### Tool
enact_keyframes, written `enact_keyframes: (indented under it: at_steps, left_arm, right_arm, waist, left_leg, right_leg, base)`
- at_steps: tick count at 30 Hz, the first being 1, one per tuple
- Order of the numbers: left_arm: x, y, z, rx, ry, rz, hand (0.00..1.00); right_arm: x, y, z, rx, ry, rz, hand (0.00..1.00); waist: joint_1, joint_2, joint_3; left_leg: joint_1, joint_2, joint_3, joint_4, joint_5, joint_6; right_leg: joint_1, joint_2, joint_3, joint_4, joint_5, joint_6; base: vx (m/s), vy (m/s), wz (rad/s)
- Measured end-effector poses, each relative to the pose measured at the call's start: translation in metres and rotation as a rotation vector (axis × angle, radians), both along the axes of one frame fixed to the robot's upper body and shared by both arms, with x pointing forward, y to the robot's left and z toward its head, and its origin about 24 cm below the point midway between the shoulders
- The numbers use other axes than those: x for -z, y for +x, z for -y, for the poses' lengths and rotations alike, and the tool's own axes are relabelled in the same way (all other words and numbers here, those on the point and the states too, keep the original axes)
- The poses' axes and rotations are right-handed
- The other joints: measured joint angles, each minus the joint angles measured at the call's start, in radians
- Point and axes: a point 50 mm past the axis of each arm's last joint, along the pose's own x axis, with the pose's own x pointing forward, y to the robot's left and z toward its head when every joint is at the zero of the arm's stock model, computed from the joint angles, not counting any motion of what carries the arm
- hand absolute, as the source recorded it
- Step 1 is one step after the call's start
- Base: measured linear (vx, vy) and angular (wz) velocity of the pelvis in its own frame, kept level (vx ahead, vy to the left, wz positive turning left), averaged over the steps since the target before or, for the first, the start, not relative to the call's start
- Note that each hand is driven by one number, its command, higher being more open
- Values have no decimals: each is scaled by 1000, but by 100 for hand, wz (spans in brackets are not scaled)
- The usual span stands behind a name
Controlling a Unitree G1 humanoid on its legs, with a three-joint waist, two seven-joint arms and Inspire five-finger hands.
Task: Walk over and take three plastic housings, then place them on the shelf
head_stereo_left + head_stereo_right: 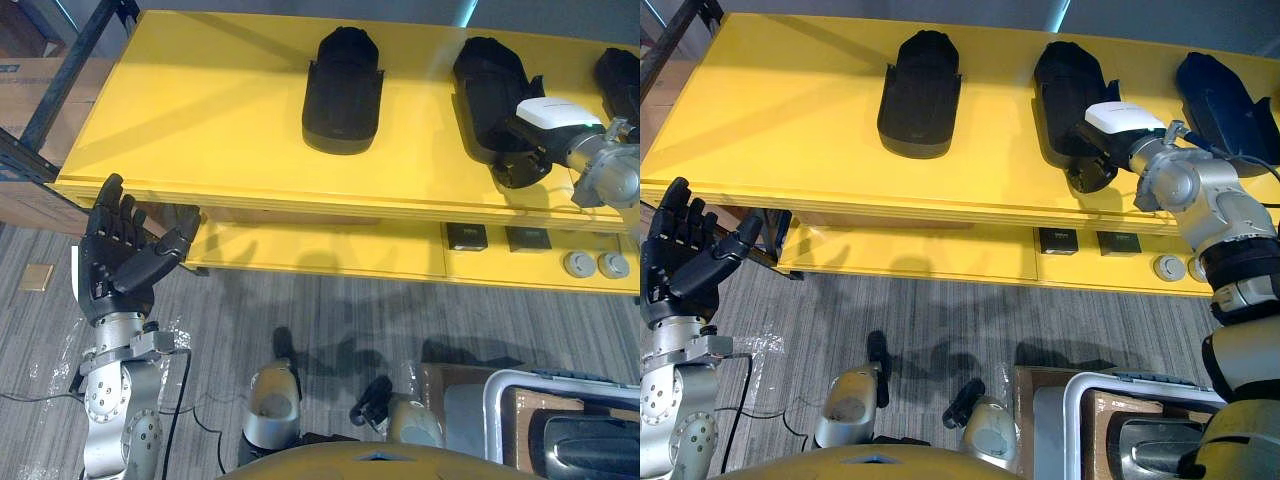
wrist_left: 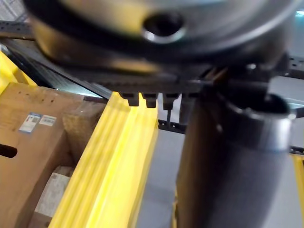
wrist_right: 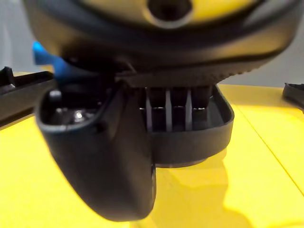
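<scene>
Right hand: opening on middle housing, set on yellow shelf.
Left hand: fingers spread, nothing held, raised at shelf front.

Fingertips of the right hand hidden behind the rim of the middle housing — grip unreadable. In the left eye view the third housing is cut by the frame edge. The grey bin at lower right is also cut off — dark contents not identifiable.
</scene>
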Motion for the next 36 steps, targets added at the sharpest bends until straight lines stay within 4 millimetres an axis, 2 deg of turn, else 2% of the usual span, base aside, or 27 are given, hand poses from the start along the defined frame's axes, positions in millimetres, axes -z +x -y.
enact_keyframes:
  at_steps: [11, 22, 26, 30, 36]
  left_arm:
    - [0, 0, 0, 1, 0, 0, 100]
    - [-1, -1, -2, -2, 6, -1, 100]
    - [0, -1, -2, -3, 6, -5, 100]
    - [0, -1, -2, -3, 7, -7, 100]
    - [4, -5, -2, 3, 10, -27, 100]
  right_arm:
    - [-3, 1, -5, -31, -14, -58, 100]
    - [5, -5, 0, -18, 67, -252, 100]
    - [18, -9, 2, -10, 64, -319, 100]
    - [25, -12, -1, -24, 50, -354, 100]
    - [27, -13, -6, -59, 54, -281, 100]
  waist:
    - [-13, 1, -1]
    - [-16, 1, -12]
    - [-14, -1, -59]
    - [-17, 0, -73]
    - [-25, 2, -94]
  left_leg:
    - [7, 2, 2, 1, 0, 0]
    - [34, 1, 15, -7, -1, -2]
    - [38, 2, 17, -22, -1, -2]
    - [72, 0, 26, -43, -2, -2]
    - [93, -2, 38, -58, -1, -3]
  right_leg:
    - [5, 0, 2, 1, 0, 0]
    - [25, 5, 12, -14, 6, 4]
    - [34, 14, 11, -42, 17, 9]
    - [64, 18, 13, -66, 23, 17]
    - [79, 24, 20, -87, 32, 21]
  base:
    - [-1, 0, 0]
    - [-5, 0, -2]
    - [26, -1, 0]
    - [24, 3, -5]
    - [2, 4, -5]
